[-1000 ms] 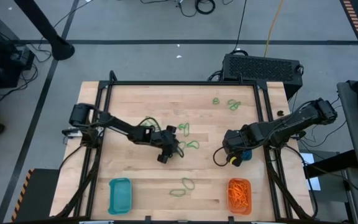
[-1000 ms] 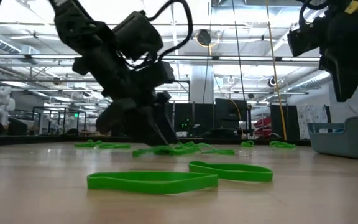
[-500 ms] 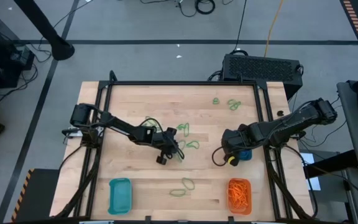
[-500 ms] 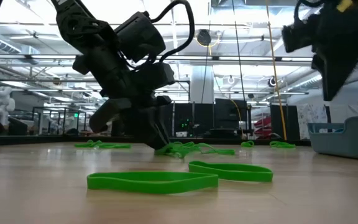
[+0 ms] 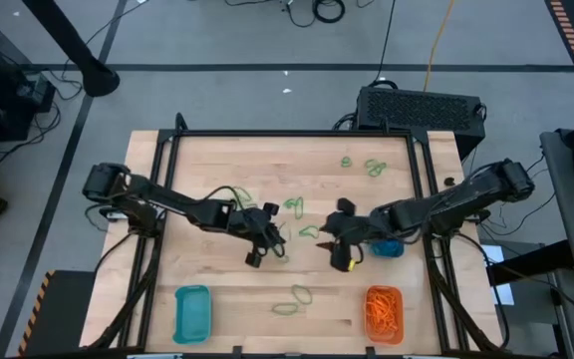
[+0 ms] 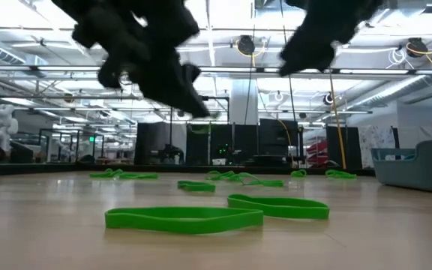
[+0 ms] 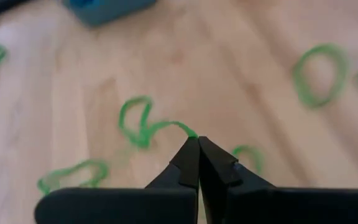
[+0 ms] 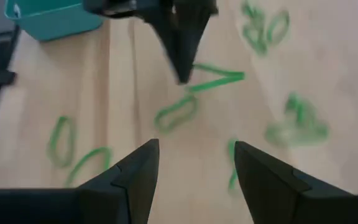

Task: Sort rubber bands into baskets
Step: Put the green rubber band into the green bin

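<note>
We see the left gripper (image 5: 270, 242) near the middle of the table (image 5: 217, 170), its two fingers (image 7: 191, 163) pressed tight together, and in the left wrist view a thin green rubber band (image 7: 143, 124) runs right up to the fingertips, so the tips appear to have pinched its end while the rest of the loop trails away over the wood. In the right wrist view we see the same dark fingers pointing down with a stretched green band (image 8: 215, 79) leading off from their tips, which fits a grip on that band. The right gripper (image 5: 339, 239) hangs just beside it toward the right side of the table, its fingers (image 8: 135, 171) spread wide with nothing between them; a small green loop (image 8: 176, 113) lies on the wood ahead of it, between the two grippers. More green bands are scattered about: a cluster (image 5: 369, 166) toward the far edge, well apart from both grippers, and two loops (image 5: 293, 299) near the front edge, which the low view shows flat on the wood (image 6: 184, 218). Along the front edge we see a teal basket (image 5: 192, 312) to the left and an orange basket (image 5: 384, 310) to the right, the latter filled with orange bands. A blue basket (image 5: 388, 248) peeks out from under the right arm.
</note>
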You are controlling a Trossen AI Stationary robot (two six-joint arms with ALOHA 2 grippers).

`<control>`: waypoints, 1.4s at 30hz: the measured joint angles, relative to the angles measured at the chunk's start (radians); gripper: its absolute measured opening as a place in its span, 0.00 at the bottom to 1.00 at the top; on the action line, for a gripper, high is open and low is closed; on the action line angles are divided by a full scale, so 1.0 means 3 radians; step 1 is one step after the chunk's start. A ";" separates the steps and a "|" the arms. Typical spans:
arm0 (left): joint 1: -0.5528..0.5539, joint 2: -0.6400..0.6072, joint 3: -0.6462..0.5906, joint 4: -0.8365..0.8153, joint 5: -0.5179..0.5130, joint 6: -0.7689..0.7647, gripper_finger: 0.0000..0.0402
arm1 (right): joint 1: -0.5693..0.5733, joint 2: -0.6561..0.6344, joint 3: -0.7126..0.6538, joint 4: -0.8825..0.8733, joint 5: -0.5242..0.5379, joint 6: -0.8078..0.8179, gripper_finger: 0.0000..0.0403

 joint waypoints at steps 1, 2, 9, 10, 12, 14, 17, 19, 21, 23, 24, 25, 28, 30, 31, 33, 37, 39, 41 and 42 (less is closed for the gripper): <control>-0.0029 -0.0064 0.0000 -0.0015 0.0057 -0.0008 0.00 | -0.0002 0.0078 0.0000 0.0153 0.0039 -0.0231 0.50; -0.0053 -0.0119 0.0000 -0.0013 0.0133 -0.0011 0.00 | -0.0003 0.0165 0.0000 0.0332 0.0089 -0.0477 0.50; -0.0227 -0.0308 0.0001 0.0023 0.0257 -0.0017 0.00 | 0.0027 0.0742 -0.0001 0.1603 0.0123 -0.2027 0.50; -0.0243 -0.0319 0.0001 0.0015 0.0255 -0.0017 0.00 | 0.0028 0.0798 0.0000 0.1751 0.0125 -0.2142 0.50; -0.0274 -0.0336 0.0000 -0.0009 0.0248 -0.0017 0.00 | 0.0032 0.0882 0.0000 0.1917 0.0115 -0.2265 0.50; -0.0286 -0.0345 0.0001 0.0009 0.0231 -0.0017 0.00 | 0.0029 0.0946 0.0000 0.1984 0.0098 -0.2298 0.50; -0.0302 -0.0352 0.0001 0.0032 0.0223 -0.0071 0.00 | 0.0027 0.1028 0.0000 0.2015 0.0093 -0.2323 0.50; -0.0302 -0.0352 0.0001 0.0059 0.0220 -0.0095 0.00 | 0.0027 0.1059 0.0000 0.2078 0.0090 -0.2324 0.50; -0.0302 -0.0352 0.0001 0.0061 0.0210 -0.0102 0.00 | 0.0027 0.1075 0.0000 0.2128 0.0089 -0.2325 0.50; -0.0302 -0.0352 0.0001 0.0061 0.0142 -0.0104 0.00 | 0.0028 0.1081 0.0000 0.2141 0.0083 -0.2323 0.50; -0.0302 -0.0352 0.0001 0.0061 0.0108 -0.0104 0.00 | 0.0028 0.1084 0.0000 0.2149 0.0080 -0.2324 0.50; -0.0302 -0.0352 0.0001 0.0061 0.0073 -0.0104 0.00 | 0.0028 0.1084 0.0000 0.2161 0.0058 -0.2324 0.50; -0.0302 -0.0352 0.0001 0.0060 0.0041 -0.0119 0.00 | 0.0028 0.1084 0.0000 0.2163 0.0012 -0.2323 0.50; -0.0318 -0.0356 0.0001 0.0026 0.0043 -0.0227 0.00 | 0.0028 0.1084 0.0000 0.2091 0.0036 -0.2307 0.50; -0.0340 -0.0382 0.0001 -0.0052 0.0041 -0.0284 0.00 | 0.0028 0.1084 0.0000 0.2054 0.0079 -0.2266 0.50; -0.0419 -0.0515 0.0001 -0.0386 0.0042 -0.0397 0.00 | 0.0028 0.1084 0.0000 0.1979 0.0175 -0.2136 0.50; -0.0631 -0.0856 0.0003 -0.0929 0.0043 -0.0901 0.00 | 0.0029 0.1083 0.0000 0.1837 0.0192 -0.1900 0.50; -0.0767 -0.1008 0.0004 -0.1030 0.0043 -0.1187 0.00 | 0.0029 0.1083 0.0000 0.1796 0.0192 -0.1797 0.50; -0.0919 -0.1134 0.0005 -0.1153 0.0041 -0.1481 0.00 | 0.0029 0.1083 0.0000 0.1793 0.0191 -0.1729 0.50; -0.0992 -0.1164 0.0005 -0.1208 0.0038 -0.1642 0.00 | 0.0029 0.1082 0.0000 0.1794 0.0190 -0.1701 0.50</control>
